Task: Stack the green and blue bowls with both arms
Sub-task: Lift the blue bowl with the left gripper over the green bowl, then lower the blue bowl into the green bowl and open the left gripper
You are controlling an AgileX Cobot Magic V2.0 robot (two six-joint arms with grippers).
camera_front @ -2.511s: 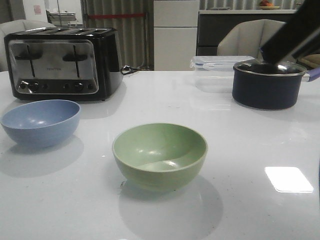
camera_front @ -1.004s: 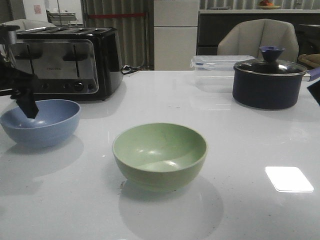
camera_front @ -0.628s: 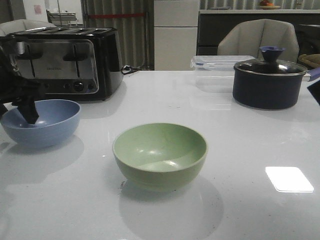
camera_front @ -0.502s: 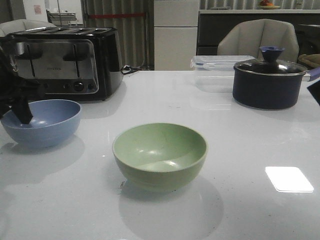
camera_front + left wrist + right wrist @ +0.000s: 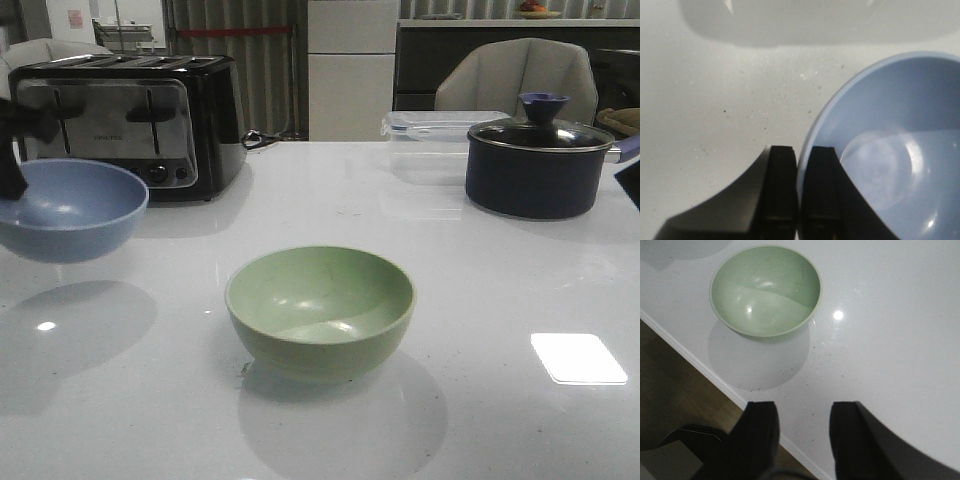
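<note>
Two bowls, one lifted.
Left tool (image 5: pixel 799 192) pinches the blue bowl (image 5: pixel 68 208) rim above the surface (image 5: pixel 480 300), frame left; right tool (image 5: pixel 802 432) gapes empty near the green bowl (image 5: pixel 320 310).

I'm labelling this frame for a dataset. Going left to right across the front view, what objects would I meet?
Blue bowl, held up by the left end effector → green bowl → clear lidded container → dark pot with glass lid. The toaster overlaps the blue bowl's span, so it is left out.
</note>
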